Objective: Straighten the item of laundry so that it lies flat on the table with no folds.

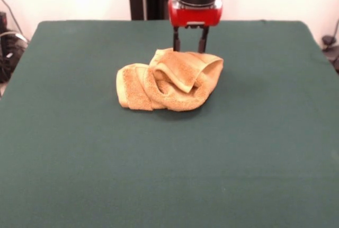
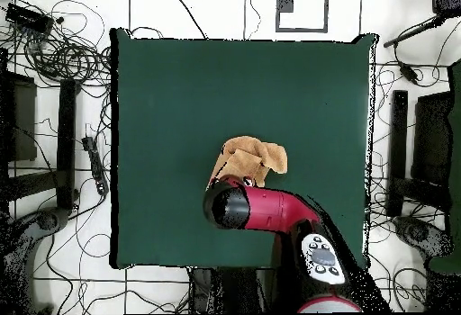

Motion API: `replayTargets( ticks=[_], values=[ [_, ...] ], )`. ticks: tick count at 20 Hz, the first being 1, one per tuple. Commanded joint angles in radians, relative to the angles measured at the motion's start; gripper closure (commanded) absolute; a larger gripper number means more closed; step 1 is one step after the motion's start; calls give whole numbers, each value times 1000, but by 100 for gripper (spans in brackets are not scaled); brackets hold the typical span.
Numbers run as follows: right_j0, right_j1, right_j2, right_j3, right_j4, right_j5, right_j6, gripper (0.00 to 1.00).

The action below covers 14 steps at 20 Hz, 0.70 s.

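The golden-orange towel point(image 1: 169, 79) lies crumpled in a heap with several folds, a little past the middle of the dark green table point(image 1: 79, 154). In the overhead view the towel point(image 2: 250, 160) shows just above the arm's red and black wrist point(image 2: 236, 207), which covers its near edge. My gripper point(image 1: 189, 46) hangs straight down at the towel's far edge. Its two dark fingers point(image 1: 176, 41) stand apart, with tips level with the top of the heap. They look open and nothing shows held between them. The fingertips' contact with the cloth is hidden behind the heap.
The green table point(image 2: 171, 104) extends widely on all sides of the towel. Cables and equipment point(image 2: 54, 50) lie on the floor around the table, off its edges.
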Motion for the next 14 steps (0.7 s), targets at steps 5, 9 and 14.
replayTargets(
  ticks=[5,9,14],
  values=[
    [12,75,72,56,-40,-104,149,0],
    [11,85,71,59,-42,-115,150,0],
    [19,103,60,47,-44,-122,147,0]
  ],
)
